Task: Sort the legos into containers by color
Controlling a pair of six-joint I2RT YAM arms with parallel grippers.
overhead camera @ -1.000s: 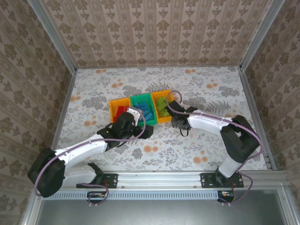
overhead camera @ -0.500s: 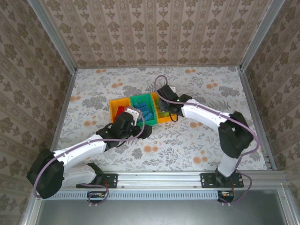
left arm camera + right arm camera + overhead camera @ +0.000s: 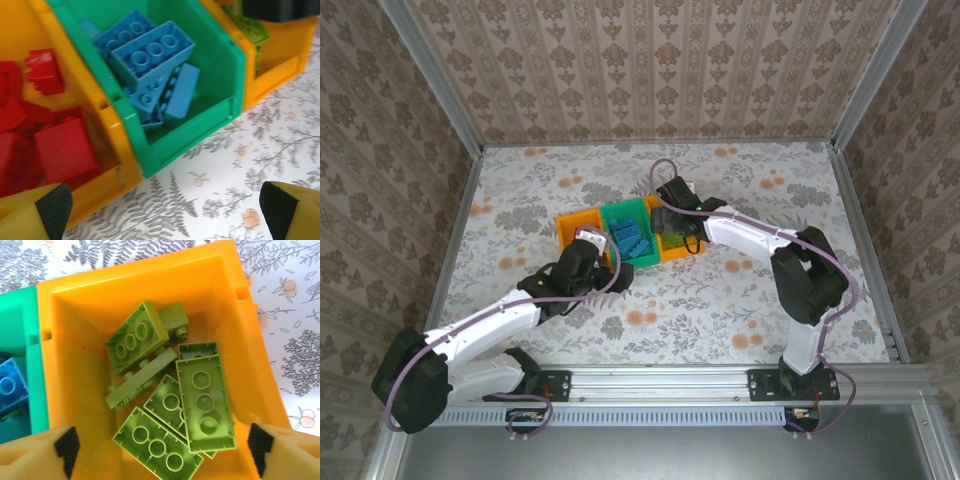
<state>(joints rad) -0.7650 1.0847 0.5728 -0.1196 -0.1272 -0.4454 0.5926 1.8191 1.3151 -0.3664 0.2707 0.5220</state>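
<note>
- Over the right orange bin point(image 3: 125, 295), the right gripper point(image 3: 162, 445) hangs with its jaws spread wide and nothing between them.
- The lime green legos point(image 3: 202, 400) lie straight below those jaws, heaped inside that bin, some flat and some aslant.
- The largest lime brick runs far-to-near in the wrist view, crosswise to the line between the two fingers. The jaws would therefore meet its long sides if they closed.
- At the near side of the row, the left gripper point(image 3: 165, 207) hovers above the counter point(image 3: 250, 150), its jaws also wide and empty.
- From the left jaws, the blue legos point(image 3: 152, 55) lie ahead in the green middle bin point(image 3: 200, 140). The red legos point(image 3: 65, 150) lie ahead and to the left in the left orange bin point(image 3: 112, 172).
- The three bins stand joined side by side, their row running across the counter. The left arm is nearer the red and blue bins, the right arm nearer the lime one.
- Every brick that can be made out lies with its own colour, so the sort looks finished or nearly so.
- The likely next move is a straight lift of the right arm, and its fingers would need to stay clear of the bin walls on either side.
</note>
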